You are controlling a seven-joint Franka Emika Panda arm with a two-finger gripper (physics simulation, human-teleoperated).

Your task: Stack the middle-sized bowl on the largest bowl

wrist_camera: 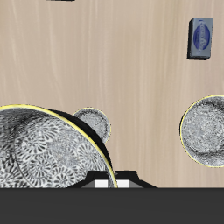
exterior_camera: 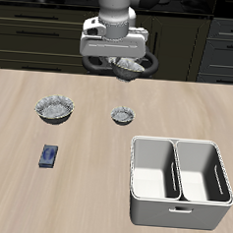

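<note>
1. step in hand: carry phase. gripper [exterior_camera: 123, 63] is up high near the table's back edge, w/ the middle-sized bowl [exterior_camera: 137, 69] hanging under it, well off the table
2. fingers look clamped on that bowl's rim. wrist view shows the bowl [wrist_camera: 44, 149] huge and close, yellow-edged rim right by the finger tips, so i judge it gripped, tho the pads themselves are mostly hidden
3. target: the largest bowl [exterior_camera: 54, 108] sits on the wood table [exterior_camera: 94, 186], well apart from the gripper and nearer the front edge. it's empty, upright, also seen in wrist view [wrist_camera: 206, 129]
4. the smallest bowl [exterior_camera: 123, 115] stands almost under the gripper, not the goal, so don't drop there
5. next move calls for: traverse sideways over to the largest bowl, centre the held bowl above it, keep it level, lower till it nests, then release. risk: off-centre drop = tilted stack
6. other stuff: 2-compartment white bin [exterior_camera: 180, 182] near front edge, small blue box [exterior_camera: 50, 156] in front of the largest bowl
7. writing/brands: none readable. blue box [wrist_camera: 201, 39] shows a dark blue oval mark, too small to read
</note>
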